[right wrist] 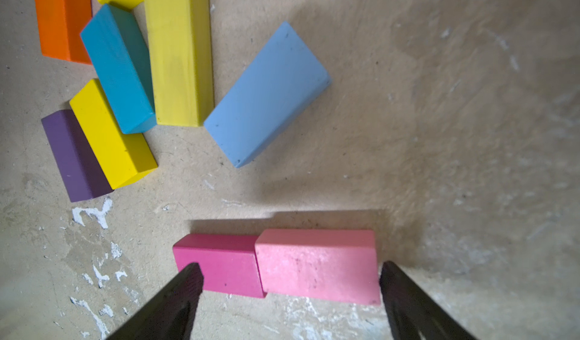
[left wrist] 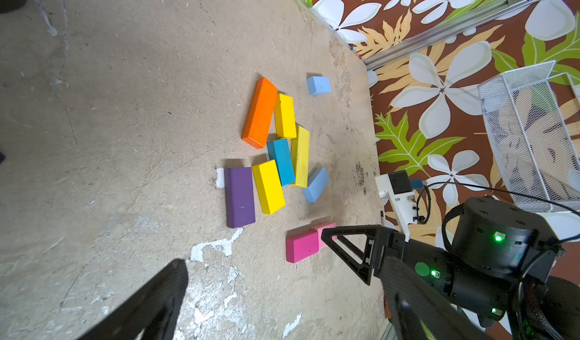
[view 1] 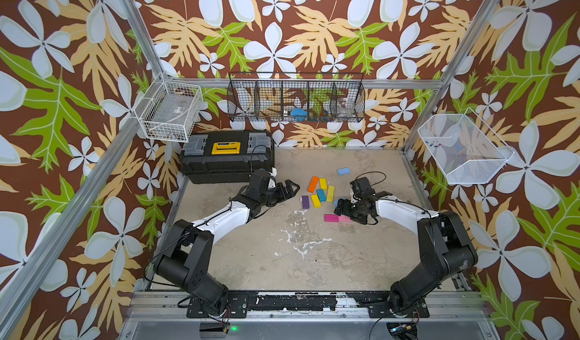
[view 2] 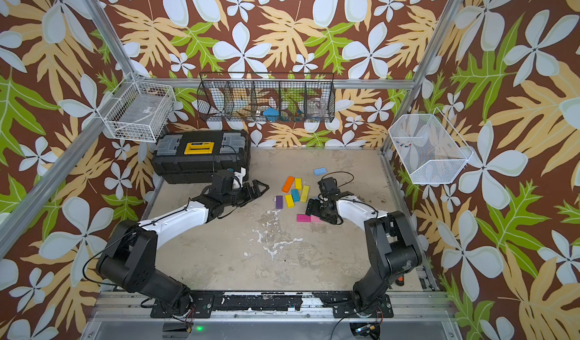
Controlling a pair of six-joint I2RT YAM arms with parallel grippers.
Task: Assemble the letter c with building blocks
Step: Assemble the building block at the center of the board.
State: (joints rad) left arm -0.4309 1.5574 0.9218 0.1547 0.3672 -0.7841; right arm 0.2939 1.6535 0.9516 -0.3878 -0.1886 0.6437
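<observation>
- Both top views: the bench (view 1: 282, 260) carries the building blocks (view 1: 320, 194) in a loose heap right of centre, toward its far edge. One light blue block (view 1: 343, 171) lies alone beyond the heap. A toolbox (view 1: 226, 156) fills the far left corner.
- Both top views: a magenta block (view 1: 331, 218) and a pink block (view 1: 344, 218) lie end to end on the heap's near side, apart from it. Judgement: this straight pair is the letter's first stroke, and no upright or second bar exists yet.
- Both top views: the left claw (view 1: 292, 189) hangs open and empty just beside the heap, pointing at the orange block (view 1: 313, 184). Judgement: it is parked clear, or lined up for a pick. The right claw (view 1: 342, 212) sits low over the pink block.
- Left wrist view: the purple block (left wrist: 240, 197) and a yellow block (left wrist: 268, 187) lie side by side on the heap's near edge, easy to reach.
- Right wrist view: the right claw is spread wide and grips nothing. One finger overlaps the magenta block and the other stands just past the pink block's free end. Contact cannot be told. Judgement: this stance suits squaring the pair.
</observation>
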